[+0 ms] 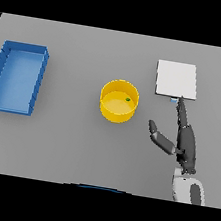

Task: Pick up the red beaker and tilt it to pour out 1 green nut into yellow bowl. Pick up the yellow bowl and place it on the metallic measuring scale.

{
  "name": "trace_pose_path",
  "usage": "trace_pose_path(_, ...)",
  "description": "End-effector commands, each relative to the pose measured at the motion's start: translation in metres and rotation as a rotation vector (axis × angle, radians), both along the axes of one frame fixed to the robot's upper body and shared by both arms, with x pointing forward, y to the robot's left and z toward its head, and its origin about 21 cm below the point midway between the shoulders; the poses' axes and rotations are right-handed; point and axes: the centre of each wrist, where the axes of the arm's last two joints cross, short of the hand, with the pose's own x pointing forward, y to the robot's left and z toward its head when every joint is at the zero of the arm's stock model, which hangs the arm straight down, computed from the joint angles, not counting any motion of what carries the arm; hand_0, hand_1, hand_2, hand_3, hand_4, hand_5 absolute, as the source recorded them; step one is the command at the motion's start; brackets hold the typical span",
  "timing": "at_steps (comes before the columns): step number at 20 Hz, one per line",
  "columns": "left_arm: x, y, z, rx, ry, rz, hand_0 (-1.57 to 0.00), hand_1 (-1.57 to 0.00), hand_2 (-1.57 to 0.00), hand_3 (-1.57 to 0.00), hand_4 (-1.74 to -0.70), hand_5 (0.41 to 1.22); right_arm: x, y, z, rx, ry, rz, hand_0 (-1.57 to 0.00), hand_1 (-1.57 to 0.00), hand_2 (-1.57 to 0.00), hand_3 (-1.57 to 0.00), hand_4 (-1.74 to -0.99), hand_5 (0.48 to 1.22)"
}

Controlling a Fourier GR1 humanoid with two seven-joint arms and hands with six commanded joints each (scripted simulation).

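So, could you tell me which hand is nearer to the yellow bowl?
Right. The right hand lies open just right of the bowl, fingertips by the scale; the left hand is not in view.

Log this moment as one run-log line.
nut in bowl | bowl on table, off scale | right hand open beside scale

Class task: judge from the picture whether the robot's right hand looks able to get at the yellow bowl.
Probably yes. The right hand lies open beside the yellow bowl, with only bare table between them.
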Motion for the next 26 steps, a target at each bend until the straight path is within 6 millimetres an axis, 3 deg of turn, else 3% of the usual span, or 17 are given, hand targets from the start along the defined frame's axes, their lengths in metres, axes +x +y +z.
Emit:
trace_pose_path(1, -0.004, 0.011, -0.011, -0.062, -0.027, 0.047, -1.57, -1.57, -1.57, -1.41, -1.74, 1.221, 0.002, -0.001, 0.001, -0.001, 0.002, 0.000, 0.00, 0.00, 0.00, 0.00, -1.217, 0.595)
trace_pose_path(6, -0.036, 0.052, -0.061, -0.319, -0.051, 0.244, -1.57, -1.57, -1.57, -1.46, -1.74, 1.221, 0.004, 0.000, 0.001, -0.038, 0.008, 0.021, 0.00, 0.00, 0.00, 0.00, -1.210, 0.631)
trace_pose_path(9, -0.063, 0.055, -0.102, -0.386, -0.028, 0.329, -1.57, -1.57, -1.57, -1.45, -1.74, 1.221, 0.000, 0.000, 0.001, -0.051, 0.013, 0.022, 0.00, 0.00, 0.00, 0.00, -1.206, 0.653)
trace_pose_path(15, -0.105, 0.057, -0.152, -0.476, 0.022, 0.411, -1.57, -1.57, -1.57, -1.47, -1.74, 1.221, 0.000, -0.003, 0.000, -0.058, 0.014, 0.020, 0.00, 0.00, 0.00, 0.00, -1.214, 0.664)
trace_pose_path(17, -0.113, 0.057, -0.158, -0.484, 0.018, 0.427, -1.57, -1.57, -1.57, -1.51, -1.74, 1.221, 0.001, 0.001, 0.001, -0.055, 0.012, 0.026, 0.00, 0.00, 0.00, 0.00, -1.217, 0.666)
trace_pose_path(20, -0.118, 0.056, -0.168, -0.495, 0.039, 0.457, -1.57, -1.57, -1.57, -1.54, -1.74, 1.117, 0.000, 0.002, 0.000, -0.054, 0.013, 0.020, 0.00, 0.00, 0.00, 0.00, -1.207, 0.665)
trace_pose_path(22, -0.120, 0.052, -0.175, -0.478, 0.068, 0.472, -1.57, -1.57, -1.57, -1.55, -1.74, 0.967, -0.001, -0.002, 0.002, -0.051, 0.007, 0.026, 0.00, 0.00, 0.00, 0.00, -1.205, 0.664)
trace_pose_path(23, -0.125, 0.052, -0.176, -0.459, 0.079, 0.456, -1.57, -1.57, -1.57, -1.55, -1.67, 0.908, -0.001, -0.002, 0.002, -0.048, -0.005, 0.029, 0.00, 0.00, 0.00, 0.00, -1.202, 0.667)
trace_pose_path(24, -0.127, 0.053, -0.175, -0.443, 0.115, 0.445, -1.57, -1.57, -1.57, -1.50, -1.53, 0.865, -0.002, -0.001, 0.002, -0.051, 0.003, 0.024, 0.00, 0.00, 0.00, 0.00, -1.197, 0.664)
trace_pose_path(25, -0.130, 0.055, -0.174, -0.435, 0.157, 0.424, -1.56, -1.45, -1.43, -1.36, -1.37, 0.830, -0.002, -0.001, 0.003, -0.049, 0.005, 0.024, 0.00, 0.00, 0.00, 0.00, -1.192, 0.663)
trace_pose_path(26, -0.131, 0.054, -0.172, -0.452, 0.208, 0.395, -1.46, -1.18, -1.19, -1.13, -1.23, 0.803, -0.002, -0.003, 0.003, -0.044, 0.006, 0.025, 0.00, 0.00, 0.00, 0.00, -1.188, 0.663)
